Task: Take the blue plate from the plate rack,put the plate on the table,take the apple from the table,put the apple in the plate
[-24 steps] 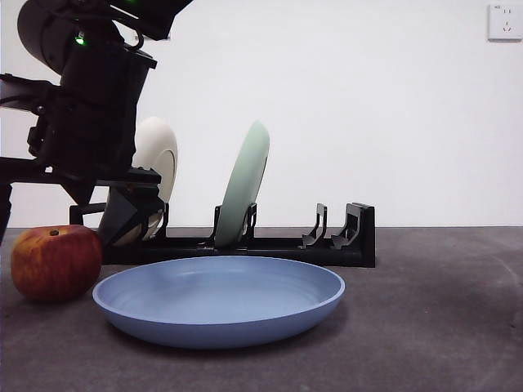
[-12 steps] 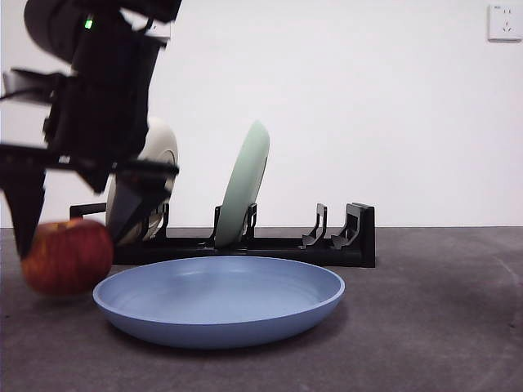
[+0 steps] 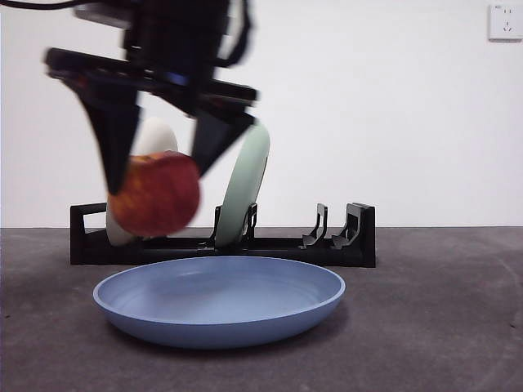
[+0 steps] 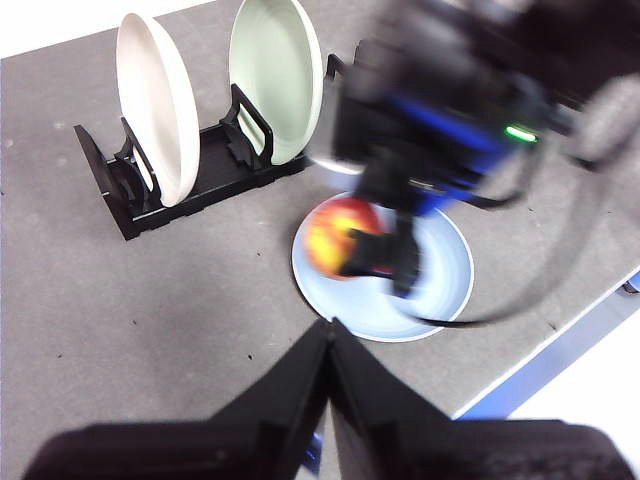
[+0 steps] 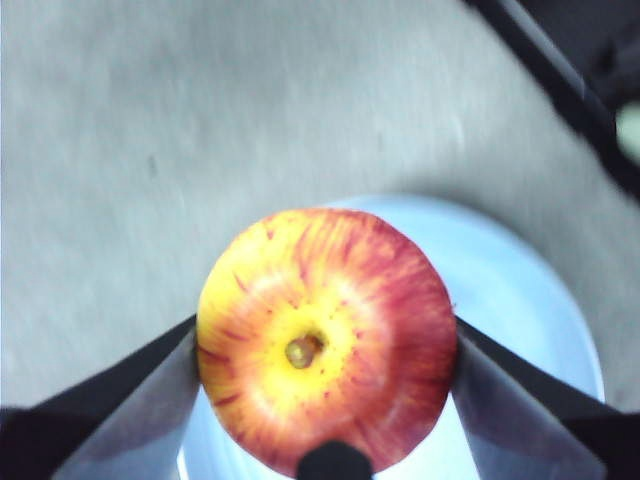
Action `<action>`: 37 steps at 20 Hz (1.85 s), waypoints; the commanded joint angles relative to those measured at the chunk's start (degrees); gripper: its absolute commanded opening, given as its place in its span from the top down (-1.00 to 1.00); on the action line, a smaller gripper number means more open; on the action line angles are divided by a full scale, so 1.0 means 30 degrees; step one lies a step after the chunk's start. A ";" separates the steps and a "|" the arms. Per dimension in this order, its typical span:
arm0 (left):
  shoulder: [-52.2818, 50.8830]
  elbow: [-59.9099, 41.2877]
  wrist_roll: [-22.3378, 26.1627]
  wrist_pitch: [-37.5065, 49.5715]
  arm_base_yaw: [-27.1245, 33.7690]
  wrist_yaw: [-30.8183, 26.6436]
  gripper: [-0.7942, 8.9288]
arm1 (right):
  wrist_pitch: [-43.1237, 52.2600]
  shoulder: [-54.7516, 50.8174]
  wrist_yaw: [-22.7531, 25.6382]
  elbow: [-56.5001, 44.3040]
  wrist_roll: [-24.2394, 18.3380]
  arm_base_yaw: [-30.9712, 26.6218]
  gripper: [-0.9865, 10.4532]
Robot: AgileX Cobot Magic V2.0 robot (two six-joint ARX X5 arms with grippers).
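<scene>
The right tool [image 3: 155, 175] is clenched on the apple [image 3: 155, 194], one dark jaw pressed to each side of it, and holds it in the air above the near-left rim of the blue plate [image 3: 219, 300]. In the right wrist view the apple [image 5: 327, 340] shows its yellow top and stem dimple, with red streaks running down its sides, and the plate [image 5: 520, 300] lies below it, the apple over the plate's edge where it meets the table [image 5: 200, 130]. The plate rests flat on the table [image 3: 441, 327], just in front of the rack [image 3: 245, 245]. The rack is a long black one; a cream plate [image 4: 158, 108] stands upright in its end slot and a pale green plate [image 4: 275, 75] stands in the next, while the slots toward the other end hold nothing. The left tool [image 4: 330, 345] hangs well back from the plate, its two jaws pressed together with nothing between them. Its view shows the right arm [image 4: 450, 120] above the apple [image 4: 340, 238].
</scene>
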 commanded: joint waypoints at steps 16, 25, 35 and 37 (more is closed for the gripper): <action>0.0015 -0.0015 -0.0408 0.0073 0.0000 -0.0007 0.85 | 1.0120 -0.4269 0.0860 -1.1468 0.3555 -0.0648 0.75; 0.0015 -0.0015 -0.0350 0.0073 -0.0007 0.0007 0.85 | 0.9755 -0.4255 0.0794 -1.1409 0.4313 -0.0656 -0.23; 0.0044 -0.0015 -0.0335 0.0080 -0.0007 0.0000 0.84 | 0.3745 -0.9318 0.1552 -0.8816 0.4204 -0.0590 -0.22; 0.0044 -0.0015 -0.0335 0.0080 -0.0007 0.0000 0.84 | 0.2062 -1.1227 0.1537 -0.8816 0.3920 -0.0590 -0.18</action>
